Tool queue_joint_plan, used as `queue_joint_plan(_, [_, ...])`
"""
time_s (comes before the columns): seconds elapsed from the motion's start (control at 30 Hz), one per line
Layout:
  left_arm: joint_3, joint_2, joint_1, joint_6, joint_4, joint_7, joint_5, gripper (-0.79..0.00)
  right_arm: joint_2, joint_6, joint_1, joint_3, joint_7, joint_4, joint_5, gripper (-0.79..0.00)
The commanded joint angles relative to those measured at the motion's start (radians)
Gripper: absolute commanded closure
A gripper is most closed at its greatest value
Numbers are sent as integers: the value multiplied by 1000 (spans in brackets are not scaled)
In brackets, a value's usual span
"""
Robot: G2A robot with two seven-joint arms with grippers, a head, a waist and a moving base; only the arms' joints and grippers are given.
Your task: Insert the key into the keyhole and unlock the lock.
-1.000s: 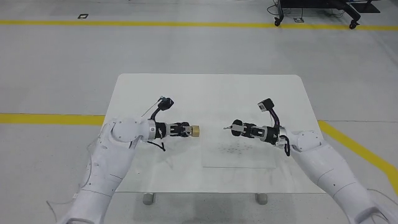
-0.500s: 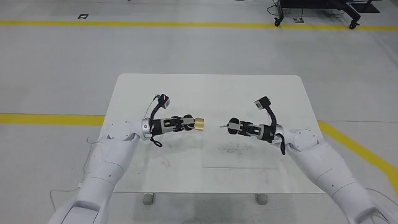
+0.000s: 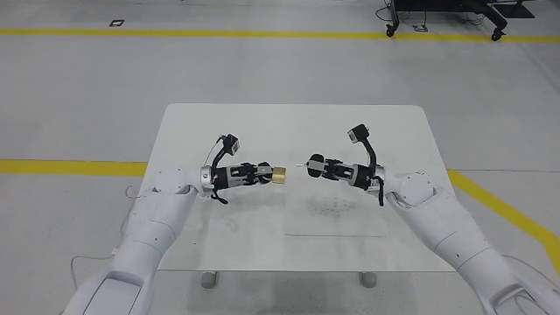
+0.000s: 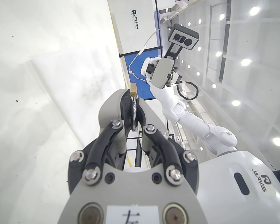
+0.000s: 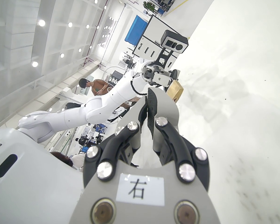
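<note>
We see a brass-coloured, satin metal lock, ribbed black rubbery pads, and a matt white table with dark specks.

**Lock left, key right, gap between**

Both hang over the middle of the table. The lock sticks out of the left gripper, left of centre. The key pokes out of the right gripper, just right of the lock and a touch farther back. They point at each other, near but apart.
</note>
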Motion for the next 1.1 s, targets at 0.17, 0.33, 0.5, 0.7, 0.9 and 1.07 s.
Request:
queue_joint_plan(0.17, [6, -25, 11, 132, 45, 13, -182, 0, -25, -83, -32, -29, -19, -54, 84, 0])
queue_joint_plan(0.33, [37, -59, -13, 163, 96, -3, -287, 0, -55, -174, -17, -78, -2, -43, 87, 0])
queue_joint_plan(0.5, [39, -85, -28, 177, 140, -88, -415, 0, -83, -252, -7, -111, -23, -2, 81, 0])
queue_joint_plan(0.7, [42, -100, -50, 180, 192, -171, -468, 0, -104, -312, 1, -121, -64, 42, 50, 0])
queue_joint_plan(0.9, [50, -111, -51, 179, 198, -223, -484, 0, -116, -326, 4, -116, -87, 51, 33, 0])
queue_joint_plan(1.07, [44, -109, -41, 190, 176, -233, -484, 0, -126, -326, 4, -108, -104, 61, 32, 0])
